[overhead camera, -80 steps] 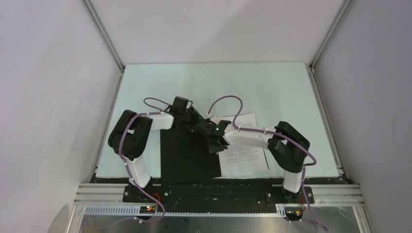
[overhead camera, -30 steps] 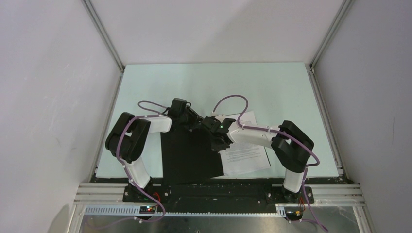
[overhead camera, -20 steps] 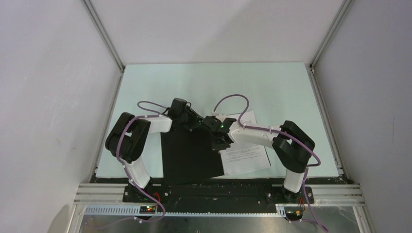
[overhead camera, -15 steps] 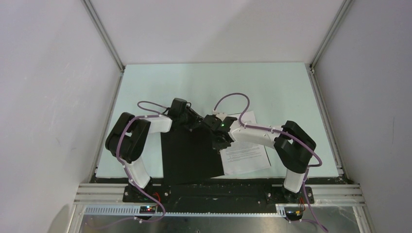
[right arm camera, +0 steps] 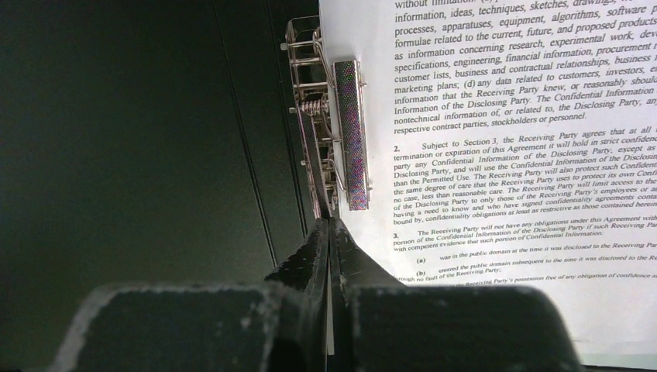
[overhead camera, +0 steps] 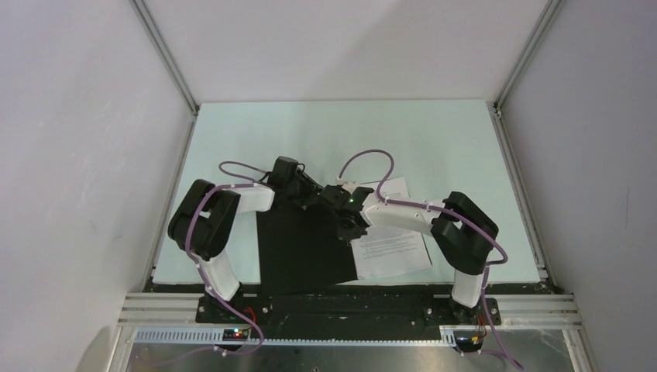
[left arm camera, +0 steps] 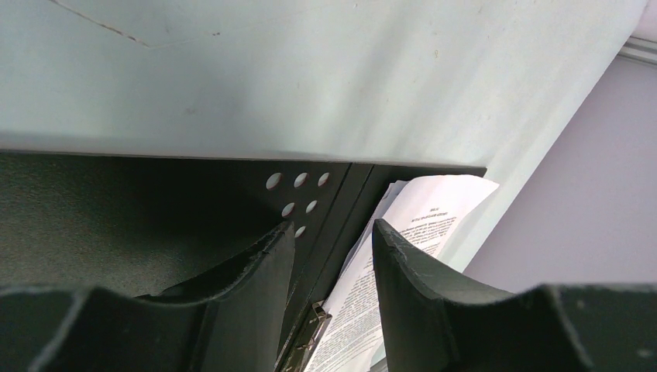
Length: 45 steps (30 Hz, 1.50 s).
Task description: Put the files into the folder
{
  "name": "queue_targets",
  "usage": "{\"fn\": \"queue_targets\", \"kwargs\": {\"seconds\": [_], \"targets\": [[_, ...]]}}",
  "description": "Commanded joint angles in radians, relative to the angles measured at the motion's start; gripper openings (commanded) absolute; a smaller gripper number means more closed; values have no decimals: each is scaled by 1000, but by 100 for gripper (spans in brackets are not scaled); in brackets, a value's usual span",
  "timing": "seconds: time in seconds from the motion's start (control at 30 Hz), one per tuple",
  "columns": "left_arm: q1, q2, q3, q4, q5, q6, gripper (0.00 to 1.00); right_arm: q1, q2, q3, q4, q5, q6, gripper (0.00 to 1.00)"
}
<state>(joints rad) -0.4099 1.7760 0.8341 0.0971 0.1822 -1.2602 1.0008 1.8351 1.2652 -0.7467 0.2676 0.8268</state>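
1. Flat rectangular folder (overhead camera: 304,252), open with its black inside up, lies at the pale green table's (overhead camera: 349,132) near edge.
2. White printed paper files (overhead camera: 393,248) lie on its right half, beside the metal spine clip (right arm camera: 350,132).
3. Left gripper (left arm camera: 331,231): fingers apart over the folder's far edge.
4. Right gripper (right arm camera: 329,226): fingers pressed together, tips at the clip.

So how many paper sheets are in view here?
2, overlapping right of the folder's metal clip: one printed sheet at the near side, the other sheet skewed against it, its corner poking out at the far end. More could be hidden underneath.
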Motion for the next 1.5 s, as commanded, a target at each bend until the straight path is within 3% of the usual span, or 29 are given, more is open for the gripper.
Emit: {"fn": "queue_targets", "kwargs": {"seconds": [0.0, 0.47, 1.47], "targets": [[8, 67, -41, -171, -175, 48, 52, -1, 76, -29, -146, 60, -32, 0], [8, 72, -44, -170, -178, 43, 52, 13, 108, -36, -106, 31, -36, 0], [-1, 74, -40, -162, -176, 50, 52, 21, 7, -35, -75, 8, -46, 2]]}}
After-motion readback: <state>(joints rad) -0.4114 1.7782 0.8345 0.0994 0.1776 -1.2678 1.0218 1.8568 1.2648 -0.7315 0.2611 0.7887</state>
